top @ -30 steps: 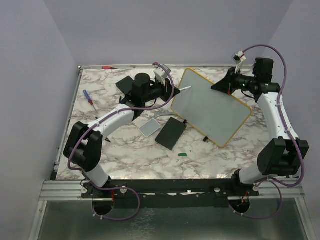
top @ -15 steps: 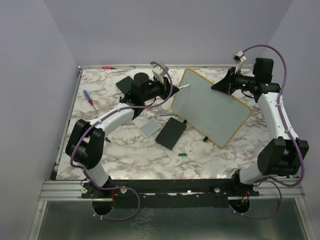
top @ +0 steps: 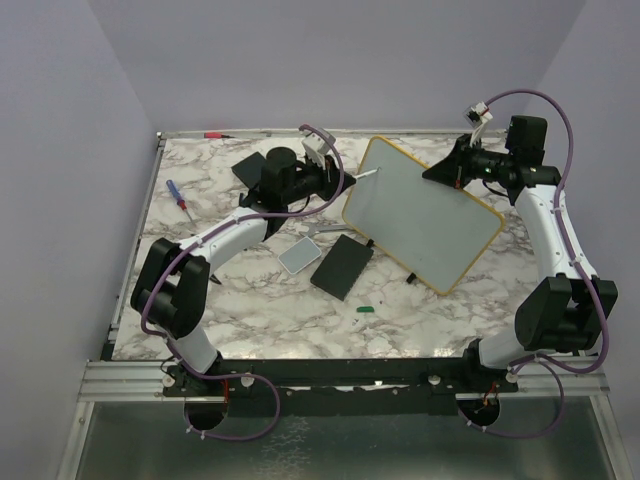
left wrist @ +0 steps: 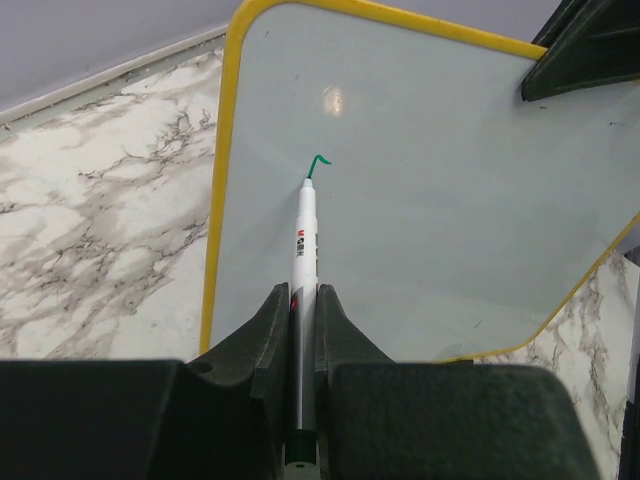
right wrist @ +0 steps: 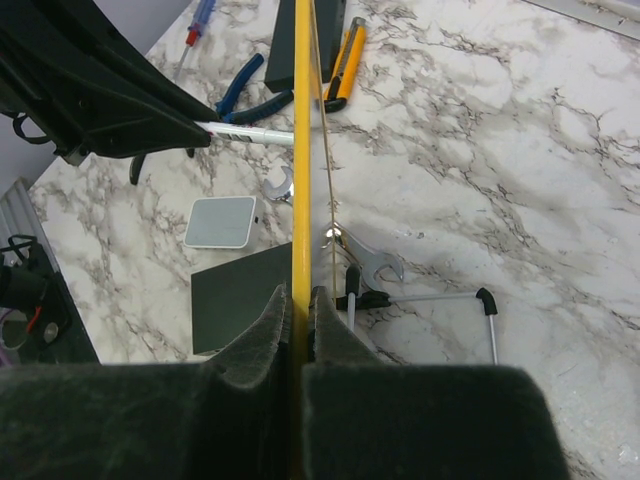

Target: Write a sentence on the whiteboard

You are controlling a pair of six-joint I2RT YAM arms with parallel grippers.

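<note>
The left hand (left wrist: pixel 303 300), clamped on a slim white marker (left wrist: pixel 306 230), has crept toward 12 o'clock. A short green hook (left wrist: pixel 319 162) now marks the yellow-rimmed white whiteboard (left wrist: pixel 450 180), which is tilted at the marble table's (top: pixel 250 300) 1 o'clock. The right hand (right wrist: pixel 298 300) is pinched on its rim. The sentence is barely begun.

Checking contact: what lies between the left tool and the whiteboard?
A white marker, clamped in the left tool, green tip on the whiteboard; seen in the left wrist view.
</note>
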